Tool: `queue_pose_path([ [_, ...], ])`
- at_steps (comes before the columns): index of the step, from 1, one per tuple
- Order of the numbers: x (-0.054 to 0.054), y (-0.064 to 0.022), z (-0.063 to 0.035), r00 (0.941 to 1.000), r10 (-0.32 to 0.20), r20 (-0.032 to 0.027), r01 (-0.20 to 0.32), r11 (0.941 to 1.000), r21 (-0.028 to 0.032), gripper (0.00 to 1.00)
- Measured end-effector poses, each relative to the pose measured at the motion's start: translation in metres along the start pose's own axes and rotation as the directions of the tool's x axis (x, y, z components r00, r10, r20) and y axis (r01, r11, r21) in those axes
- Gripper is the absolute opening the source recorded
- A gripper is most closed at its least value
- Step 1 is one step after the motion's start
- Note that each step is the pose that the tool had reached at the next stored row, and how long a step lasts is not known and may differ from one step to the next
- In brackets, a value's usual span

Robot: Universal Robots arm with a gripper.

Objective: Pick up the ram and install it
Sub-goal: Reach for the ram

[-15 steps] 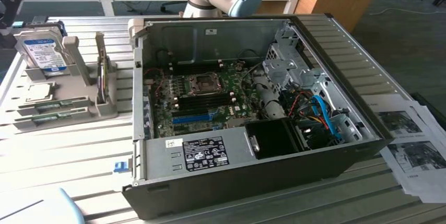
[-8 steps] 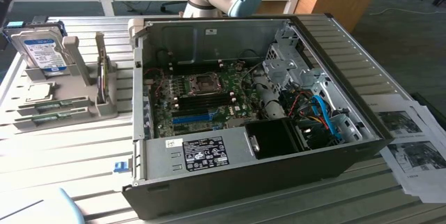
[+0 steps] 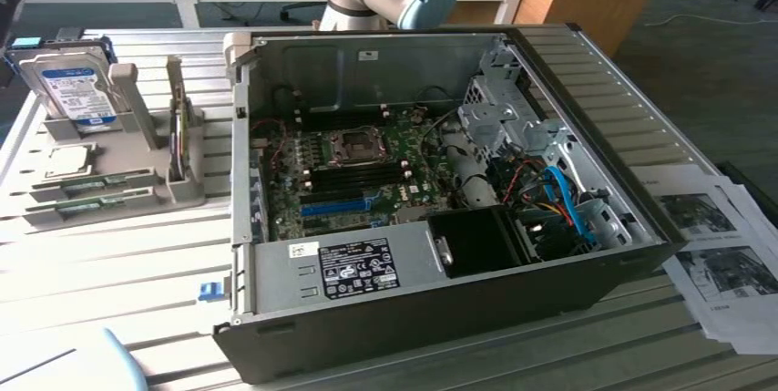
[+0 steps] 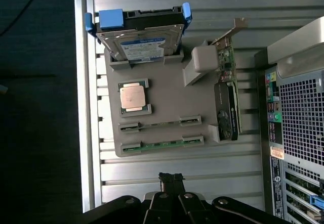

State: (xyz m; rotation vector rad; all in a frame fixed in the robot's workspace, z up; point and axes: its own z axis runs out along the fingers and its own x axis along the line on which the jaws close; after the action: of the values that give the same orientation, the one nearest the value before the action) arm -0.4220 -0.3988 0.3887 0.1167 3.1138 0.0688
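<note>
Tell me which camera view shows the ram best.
The wrist view: it looks down on the ram, showing its whole green length in the gray holder's slots. The exterior view shows it foreshortened near that view's left edge, partly hidden by the holder.

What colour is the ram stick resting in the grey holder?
Green; the ram shows best in the wrist view.

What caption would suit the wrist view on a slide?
Shut gripper hovers near a holder carrying ram, processor and hard drive.
</note>
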Motion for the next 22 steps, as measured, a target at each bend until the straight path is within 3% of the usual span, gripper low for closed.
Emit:
queue_pose_path([
  [5, 0.000, 0.0045, 0.0007, 1.0000, 0.000, 0.0000, 0.000, 1.0000, 0.0000, 0.09],
  [12, 0.002, 0.0213, 0.0036, 1.0000, 0.000, 0.0002, 0.000, 1.0000, 0.0000, 0.09],
  [22, 0.003, 0.0318, 0.0069, 1.0000, 0.000, 0.0002, 0.000, 1.0000, -0.0001, 0.09],
])
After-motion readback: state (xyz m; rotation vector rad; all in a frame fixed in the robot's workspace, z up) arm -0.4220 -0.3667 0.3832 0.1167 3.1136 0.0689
